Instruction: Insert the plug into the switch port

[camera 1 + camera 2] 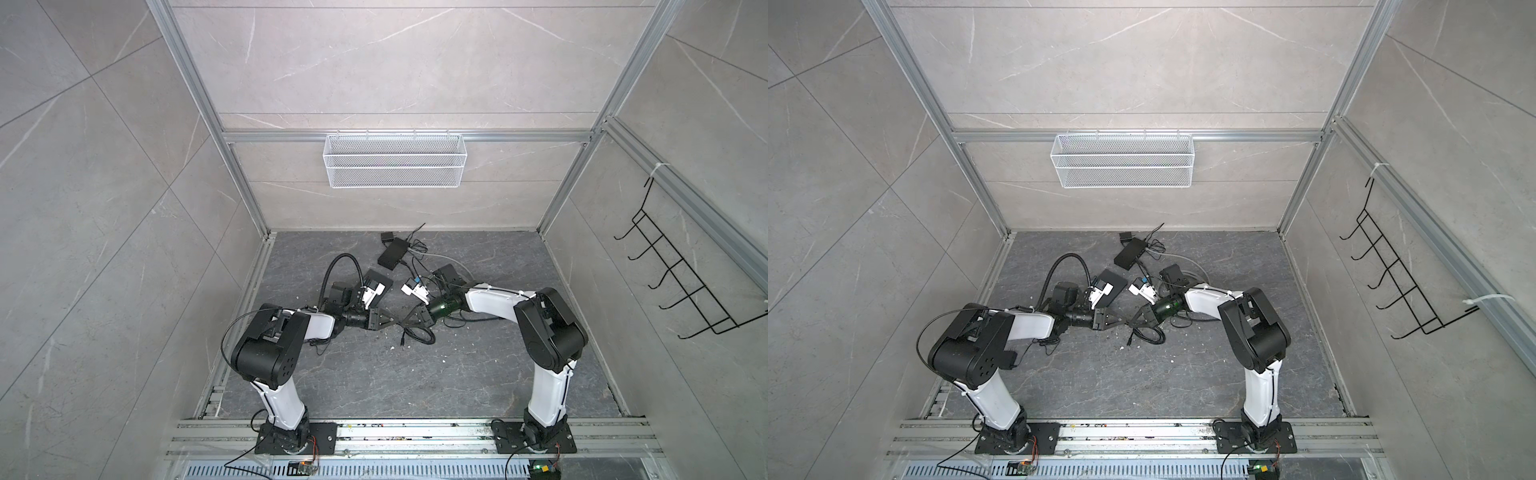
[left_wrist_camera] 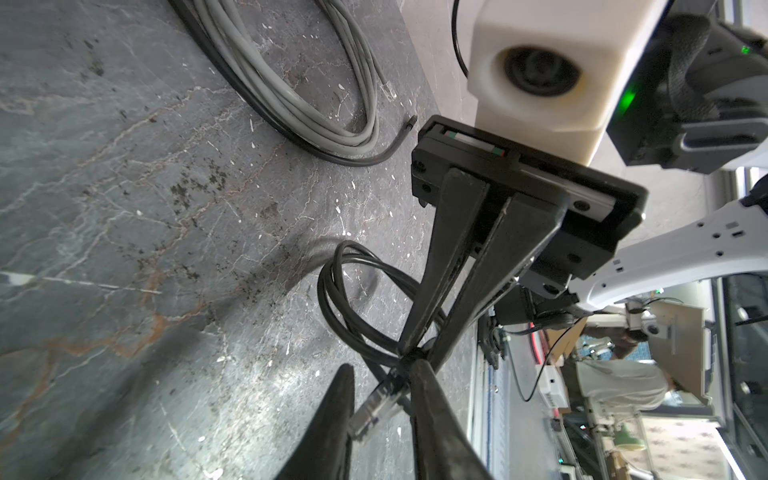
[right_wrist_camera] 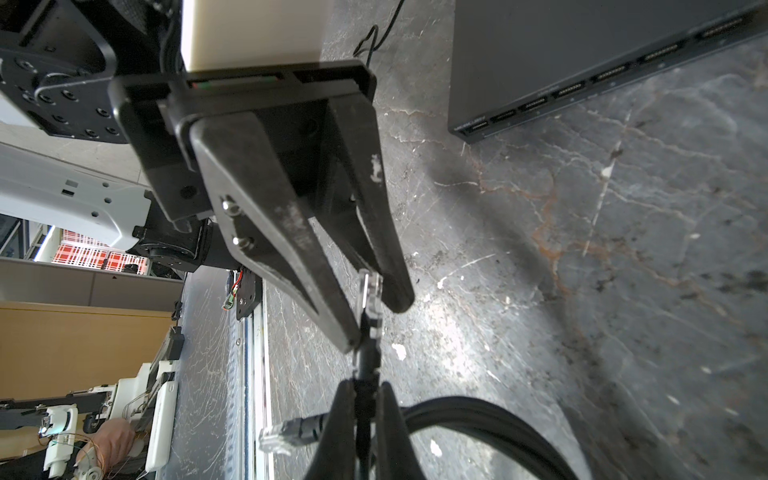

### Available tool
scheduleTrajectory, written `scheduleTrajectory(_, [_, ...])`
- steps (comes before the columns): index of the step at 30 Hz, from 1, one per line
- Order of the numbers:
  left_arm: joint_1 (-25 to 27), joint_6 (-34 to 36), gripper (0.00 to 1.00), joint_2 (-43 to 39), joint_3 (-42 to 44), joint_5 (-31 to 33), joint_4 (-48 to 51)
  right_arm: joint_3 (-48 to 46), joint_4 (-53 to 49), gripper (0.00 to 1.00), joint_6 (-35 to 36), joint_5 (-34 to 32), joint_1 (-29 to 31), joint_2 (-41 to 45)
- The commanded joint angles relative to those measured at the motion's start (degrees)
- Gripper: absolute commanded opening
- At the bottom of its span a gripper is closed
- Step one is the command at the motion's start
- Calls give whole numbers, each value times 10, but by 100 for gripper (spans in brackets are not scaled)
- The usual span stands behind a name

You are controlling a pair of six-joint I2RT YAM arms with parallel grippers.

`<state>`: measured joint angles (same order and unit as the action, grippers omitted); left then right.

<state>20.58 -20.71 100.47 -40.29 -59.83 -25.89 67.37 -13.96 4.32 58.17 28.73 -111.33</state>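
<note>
Grey tiled walls, dark marbled tabletop (image 1: 415,386), scuffed w/ white flecks. The plug (image 2: 374,409) is held up off the surface at mid-table, where the two arms' tips meet. It's a clear RJ45-type, see-through body w/ a black sleeve behind it. It sits on a thin black cable (image 2: 353,291) whose loops drop to the tabletop.

The left gripper (image 3: 375,325) is at the plug. Its fingers (image 3: 274,224) sit either side; whether they grip it, and how firm, can't tell. The right gripper (image 2: 415,353) is clenched on the cable just behind the plug, tip to tip w/ the left one.

Key relation: the plug's long axis runs approx along the line between the two grippers, nose pointing back into the left gripper's palm. The switch (image 1: 392,254) lies beyond both, toward the back wall, well apart and off to the side of that axis. It's a flat black box lying diagonal. The port row (image 3: 569,89) runs along one long edge, prob. facing the right arm's side; the ports visible look empty. The left arm is clearly nearer. Judged: the nose needs swinging round to the port row before any push.

Further out:
- another clear connector (image 3: 276,436) just beside the right gripper; whose end, can't tell
- grey cable coil (image 2: 291,83)
- white mesh basket (image 1: 395,160) on the back rail
- black hook rack (image 1: 673,282) on the side wall
</note>
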Motion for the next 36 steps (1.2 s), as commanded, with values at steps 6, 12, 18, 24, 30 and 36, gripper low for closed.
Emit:
scheduleTrajectory(6, [-1, -15, 3, -18, 1, -19, -32, 25, -42, 5, 20, -24, -1, -6])
scheduleTrajectory(12, [1, -90, 1, -8, 0, 26, -38, -2, -20, 35, -19, -136, -2, 47])
scheduleTrajectory(18, [16, -142, 1, -10, -4, 62, -14, -114, 125, 45, -73, -282, 13, 144])
scheduleTrajectory(24, [30, -162, 1, 0, -33, 86, 49, -139, 173, 47, -15, -449, 96, 168])
scheduleTrajectory(30, [30, -181, 2, 1, -47, 92, 82, -149, 196, 43, 25, -510, 123, 155])
scheduleTrajectory(36, [29, -183, 2, 10, -57, 88, 94, -157, 196, 37, 35, -488, 131, 154])
